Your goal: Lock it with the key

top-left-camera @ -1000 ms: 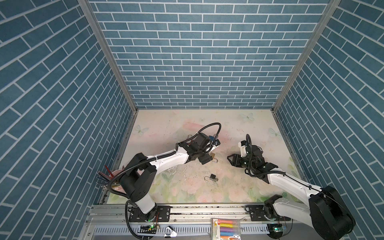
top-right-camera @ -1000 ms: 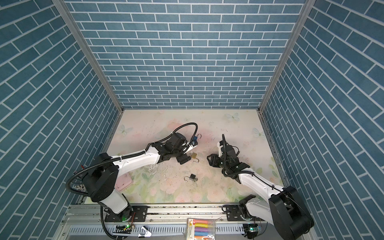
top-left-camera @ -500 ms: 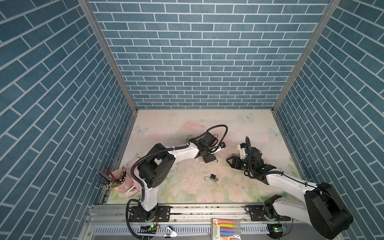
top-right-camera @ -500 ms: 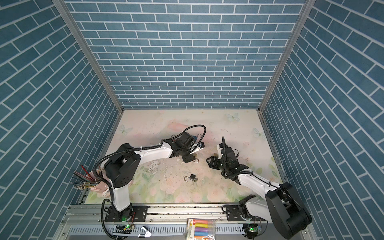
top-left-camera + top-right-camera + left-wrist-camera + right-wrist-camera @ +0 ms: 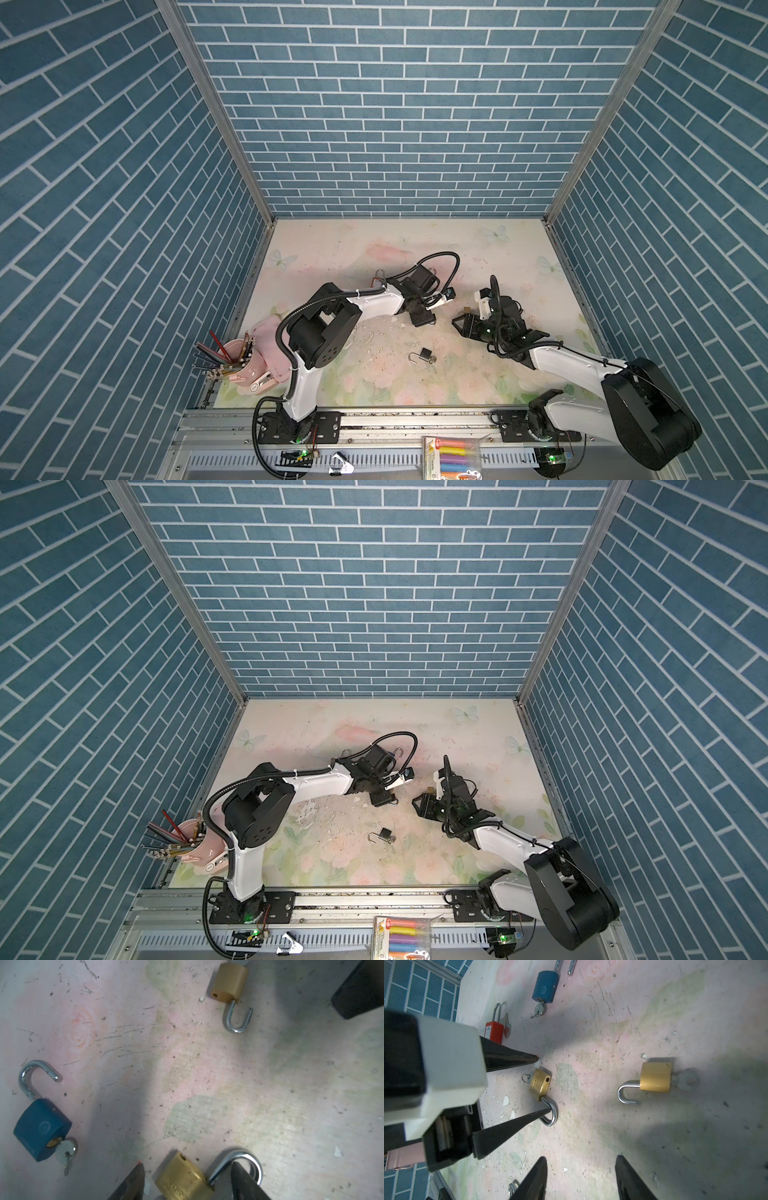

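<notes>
Straddling the brass padlock (image 5: 182, 1180), the left gripper (image 5: 187, 1165) has its jaws set fairly wide, one finger on each side of the body, with nothing pinched yet. One fingertip (image 5: 548, 1110) has poked inside the loop of the open shackle (image 5: 241, 1152). Whether it touches the steel cannot be told. That placement reads as a set-up to pin the lock flat on the table (image 5: 207, 1074) and squeeze the shackle home.

At the end of the lock away from the shackle, a small key ring (image 5: 526, 1078) peeks out. The key itself is hidden behind the body.

Over to the right gripper (image 5: 580, 1157): jaws apart, empty, low over bare table and pointed at its partner, with the straddled lock straight ahead of its fingertips. It looks staged to take the key once the lock is steadied.

A second brass padlock (image 5: 655, 1079), shackle open and key (image 5: 687, 1082) inserted, lies ahead of it, off to one side. A blue padlock (image 5: 41, 1126) lies well off the left gripper's flank, key in. A red padlock (image 5: 494, 1031) lies beyond the left gripper. A small dark padlock (image 5: 424, 354) lies apart from both tools, nearer the arm bases.
</notes>
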